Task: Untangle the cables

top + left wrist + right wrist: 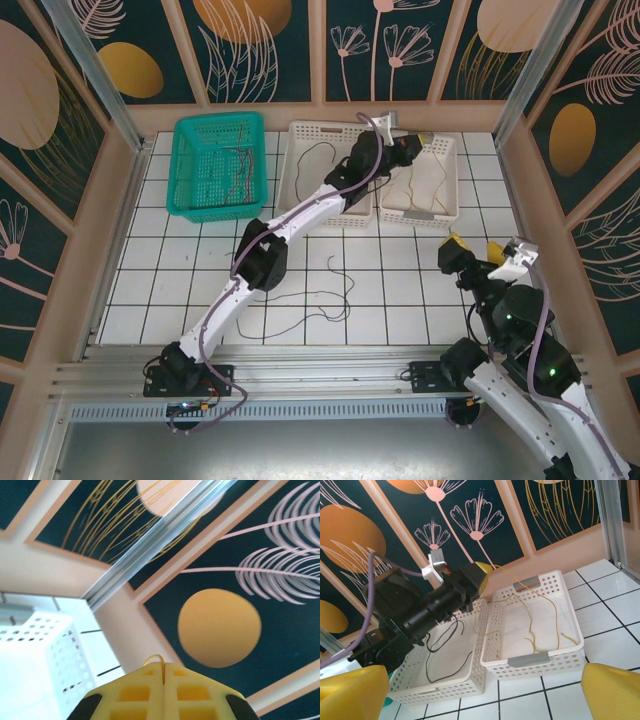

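Observation:
My left gripper [413, 143] reaches over the back of the table, above the right white basket [452, 200]. In the left wrist view its yellow fingers [135, 690] are pressed together on a thin yellow-tan cable [158, 658]. That cable [530, 625] hangs from the left gripper [483, 576] into the right white basket [492, 666], where more yellow strands lie. A dark cable [436, 650] lies in the middle white basket [445, 690]. Dark cables [335, 298] are tangled loosely on the tiles. Red cables [236, 170] lie in the green basket [180, 170]. My right gripper [476, 247] is open and holds nothing.
The three baskets stand in a row along the back wall. The left arm [300, 215] stretches diagonally across the tiles over the middle white basket [300, 185]. Wooden walls and aluminium posts [90, 70] close in the sides.

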`<action>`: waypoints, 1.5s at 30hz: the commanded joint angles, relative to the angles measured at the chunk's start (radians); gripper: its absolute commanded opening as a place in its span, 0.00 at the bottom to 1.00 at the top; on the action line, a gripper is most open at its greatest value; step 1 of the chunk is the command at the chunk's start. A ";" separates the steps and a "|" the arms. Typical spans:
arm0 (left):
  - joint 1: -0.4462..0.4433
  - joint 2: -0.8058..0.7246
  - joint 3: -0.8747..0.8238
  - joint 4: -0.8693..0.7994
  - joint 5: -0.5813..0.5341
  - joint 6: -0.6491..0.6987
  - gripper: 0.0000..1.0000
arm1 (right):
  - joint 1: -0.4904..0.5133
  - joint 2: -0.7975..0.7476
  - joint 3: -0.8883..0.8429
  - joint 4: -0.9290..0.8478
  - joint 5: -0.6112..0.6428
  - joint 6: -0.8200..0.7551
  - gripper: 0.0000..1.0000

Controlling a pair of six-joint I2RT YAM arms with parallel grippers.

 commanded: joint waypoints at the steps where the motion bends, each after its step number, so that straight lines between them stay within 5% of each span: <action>1: -0.010 0.023 0.000 -0.020 -0.024 0.025 0.01 | -0.016 -0.010 -0.017 0.007 0.011 -0.015 0.99; 13: -0.020 0.022 0.008 -0.054 -0.022 0.062 0.33 | -0.092 -0.005 -0.032 0.041 -0.069 -0.042 0.99; 26: -0.024 -0.022 0.021 -0.078 -0.017 0.081 0.47 | -0.149 0.001 -0.039 0.053 -0.115 -0.054 0.99; 33: -0.024 -0.150 -0.003 -0.139 -0.037 0.188 0.65 | -0.155 0.005 -0.040 0.052 -0.118 -0.061 0.99; 38: -0.024 -0.325 -0.131 -0.239 -0.096 0.298 0.76 | -0.155 0.032 -0.028 0.035 -0.133 -0.067 0.99; 45: -0.024 -0.693 -0.616 -0.273 -0.269 0.362 0.85 | -0.156 0.151 0.024 0.010 -0.242 -0.097 0.99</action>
